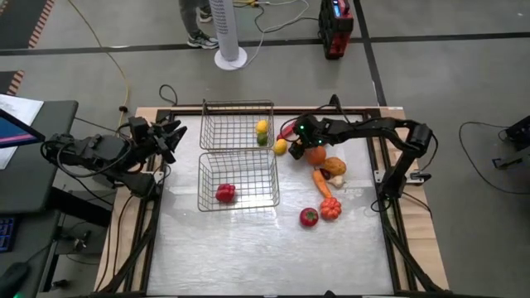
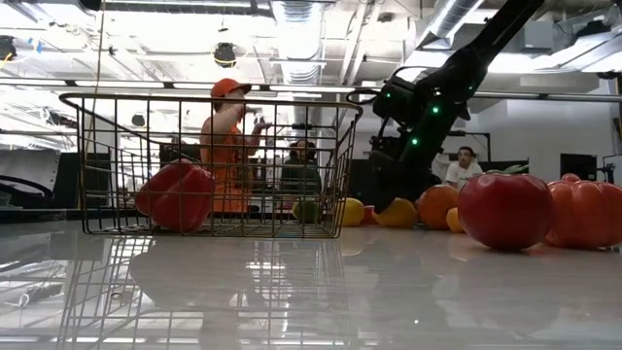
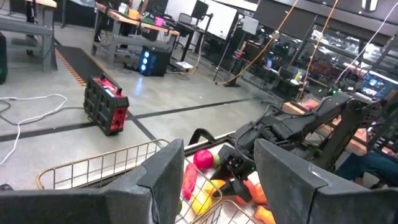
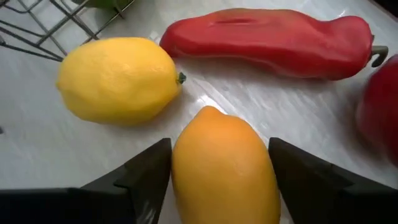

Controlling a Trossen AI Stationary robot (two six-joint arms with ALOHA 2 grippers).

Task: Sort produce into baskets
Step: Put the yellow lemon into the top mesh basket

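My right gripper is down among the loose produce to the right of the baskets, shut on an orange-yellow oval fruit. A yellow lemon and a long red pepper lie on the table just beyond it. The far basket holds a yellow piece and a green piece. The near basket holds a red bell pepper. My left gripper waits open and empty at the table's left edge. My right gripper has the orange-yellow fruit between its two fingers, one on each long side. The fingers slant down from the table's right side and lie along the fruit. In the low view the fruit seems to rest on the table under the gripper.
More produce lies to the right of the near basket: an orange, a brown-orange piece, a carrot, a small pumpkin and a red tomato. The baskets' wire walls stand just left of my right gripper. People are beyond the table.
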